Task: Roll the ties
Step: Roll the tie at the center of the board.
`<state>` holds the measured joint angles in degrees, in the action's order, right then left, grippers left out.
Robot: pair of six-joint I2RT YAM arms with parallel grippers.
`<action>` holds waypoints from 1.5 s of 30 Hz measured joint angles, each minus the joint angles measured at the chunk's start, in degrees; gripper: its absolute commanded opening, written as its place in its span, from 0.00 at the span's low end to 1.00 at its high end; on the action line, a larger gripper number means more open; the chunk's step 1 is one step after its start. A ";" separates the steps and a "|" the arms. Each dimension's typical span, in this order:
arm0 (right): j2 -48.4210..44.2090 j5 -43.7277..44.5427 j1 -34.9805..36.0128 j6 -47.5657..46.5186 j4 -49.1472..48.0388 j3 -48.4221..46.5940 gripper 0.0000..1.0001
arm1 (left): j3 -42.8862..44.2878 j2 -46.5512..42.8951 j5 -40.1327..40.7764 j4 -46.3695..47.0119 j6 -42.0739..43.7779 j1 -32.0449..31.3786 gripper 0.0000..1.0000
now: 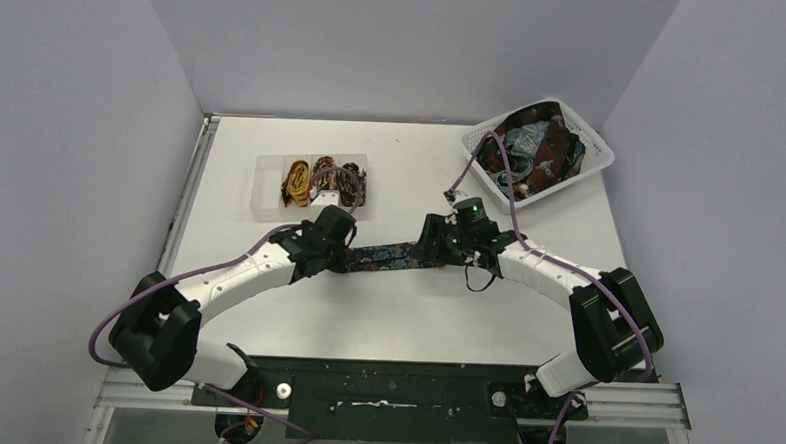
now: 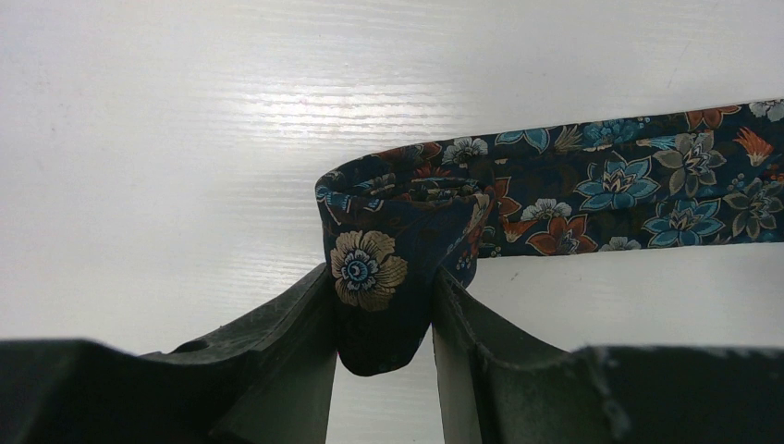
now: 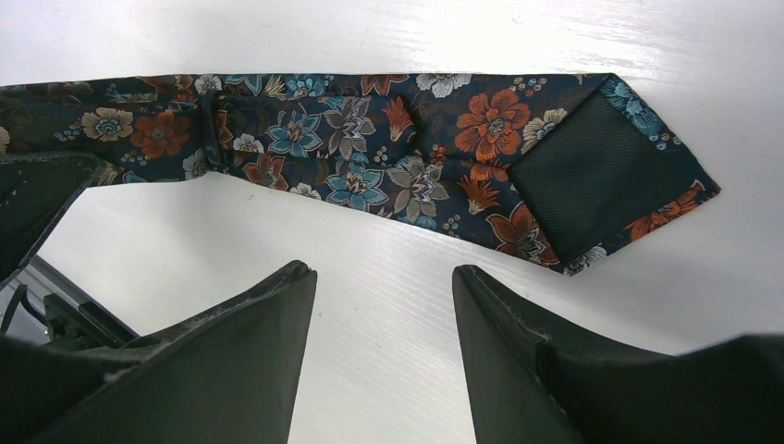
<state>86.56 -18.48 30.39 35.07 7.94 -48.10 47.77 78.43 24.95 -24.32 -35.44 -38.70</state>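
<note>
A dark navy tie with orange, blue and cream flowers [image 1: 387, 257] lies flat on the white table between my two grippers. My left gripper [image 1: 334, 243] is shut on its folded-over narrow end [image 2: 381, 277], which bulges between the fingers [image 2: 296, 324]. The strip runs off to the right [image 2: 647, 185]. My right gripper [image 1: 438, 246] is open and empty. It hovers just in front of the tie's wide pointed end [image 3: 481, 148], whose dark lining shows. In the right wrist view the gripper [image 3: 379, 282] has only bare table between its fingers.
A clear box [image 1: 265, 208] behind the left gripper holds three rolled ties: mustard [image 1: 295, 181], brown [image 1: 323, 175] and dark [image 1: 352, 183]. A white lattice basket [image 1: 498, 193] at the back right holds a heap of loose ties [image 1: 532, 153]. Purple cables loop over both arms.
</note>
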 measured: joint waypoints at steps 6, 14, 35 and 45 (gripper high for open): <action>-0.85 -0.04 -1.22 -0.24 -0.17 1.20 0.58 | 7.43 6.01 7.37 -7.54 -0.79 -4.61 0.40; -3.65 -0.07 -4.59 -0.42 -0.63 3.43 0.58 | 18.75 16.65 16.50 -18.47 -3.39 -10.45 0.41; -7.19 -3.56 -15.06 0.04 -0.98 9.77 0.61 | 37.48 37.13 22.14 -28.76 -6.88 -19.65 0.54; -7.26 -7.08 -16.22 -0.13 -1.16 9.79 0.62 | 37.51 37.07 13.88 -19.96 -3.91 -17.84 0.69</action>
<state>79.31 -25.56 14.17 34.94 6.79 -38.30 85.27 115.50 38.83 -44.27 -39.35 -56.53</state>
